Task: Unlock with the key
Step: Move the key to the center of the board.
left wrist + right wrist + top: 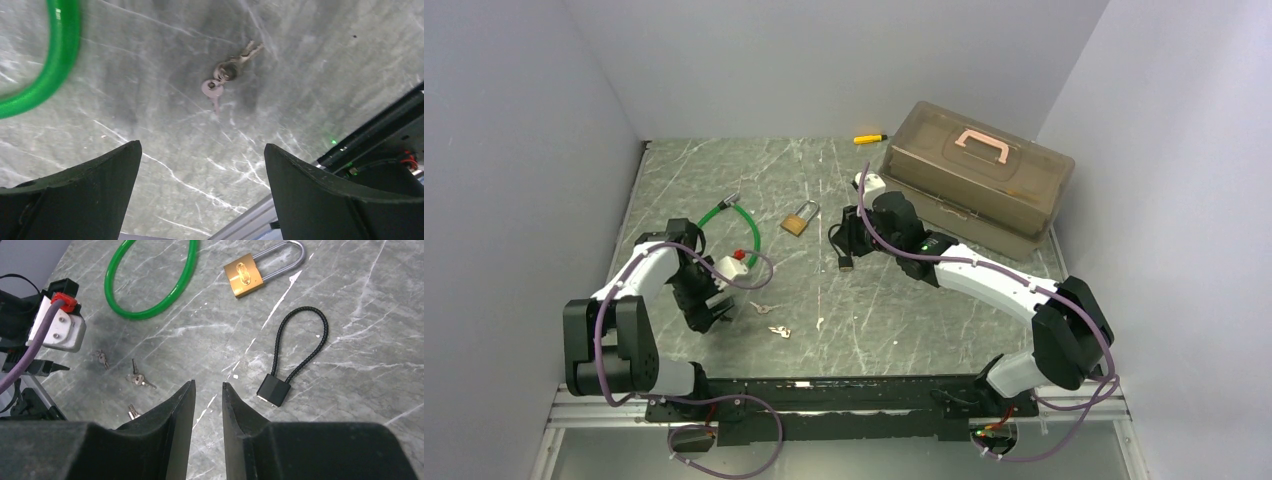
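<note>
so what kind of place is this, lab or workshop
Most likely a robot lab test cell: plain grey walls box in a marbled table, two arms are bolted at its edge, and a brass padlock and keys lie out.

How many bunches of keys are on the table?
3, in the right wrist view: left key bunch, middle key bunch, and near key bunch partly behind the right gripper. More may be hidden.

green loop [55,65] cut off and blurred, key [131,412] half hidden

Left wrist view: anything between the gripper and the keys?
In the left wrist view, only bare tabletop lies between the left gripper and the keys; green loop sits aside.
</note>
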You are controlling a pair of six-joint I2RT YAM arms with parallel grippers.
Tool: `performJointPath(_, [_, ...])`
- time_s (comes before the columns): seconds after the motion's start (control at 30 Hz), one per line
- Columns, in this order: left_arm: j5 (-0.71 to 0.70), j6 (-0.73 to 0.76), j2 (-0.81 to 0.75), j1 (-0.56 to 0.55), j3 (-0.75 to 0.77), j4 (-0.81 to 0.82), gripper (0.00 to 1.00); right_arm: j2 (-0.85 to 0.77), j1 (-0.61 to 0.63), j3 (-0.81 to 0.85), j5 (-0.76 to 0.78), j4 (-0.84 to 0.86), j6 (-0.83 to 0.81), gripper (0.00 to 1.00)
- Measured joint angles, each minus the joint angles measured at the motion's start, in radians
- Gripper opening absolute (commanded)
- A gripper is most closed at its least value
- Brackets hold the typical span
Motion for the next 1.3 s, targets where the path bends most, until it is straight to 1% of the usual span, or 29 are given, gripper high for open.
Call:
performJointPath(0.13, [-0.005, 0.0, 0.0, -0.004, -0.002, 0.055, 0.92, 0.0, 0.0, -0.002, 0.002, 0.004, 0.0, 0.28])
performJointPath(0.27, [-0.003, 0.0, -0.005, -0.034, -0.045, 0.112, 0.83, -0.003, 0.0, -0.01, 0.005, 0.018, 0.0, 0.28])
performJointPath(0.4, [-0.001, -0.004, -0.007, -0.053, -0.07, 0.117, 0.8, -0.004, 0.0, -0.022, 0.005, 0.026, -0.001, 0.27])
performJointPath(0.53, [-0.001, -0.004, -0.009, -0.068, -0.074, 0.136, 0.73, -0.004, 0.0, -0.023, 0.005, 0.03, -0.001, 0.26])
performJointPath(0.77, [-0.003, 0.002, -0.009, -0.111, -0.103, 0.157, 0.66, -0.004, 0.0, -0.023, 0.013, 0.031, -0.001, 0.25])
performJointPath(0.87, [-0.028, 0.004, -0.01, -0.135, -0.112, 0.176, 0.64, -0.004, 0.0, -0.023, 0.02, 0.031, -0.002, 0.24])
performJointPath(1.0, [-0.075, -0.002, -0.011, -0.179, -0.123, 0.195, 0.57, -0.004, -0.007, -0.023, 0.029, 0.031, -0.003, 0.22])
performJointPath(1.3, [-0.145, -0.015, 0.008, -0.273, -0.125, 0.196, 0.47, -0.01, -0.031, -0.023, 0.046, 0.03, -0.011, 0.21])
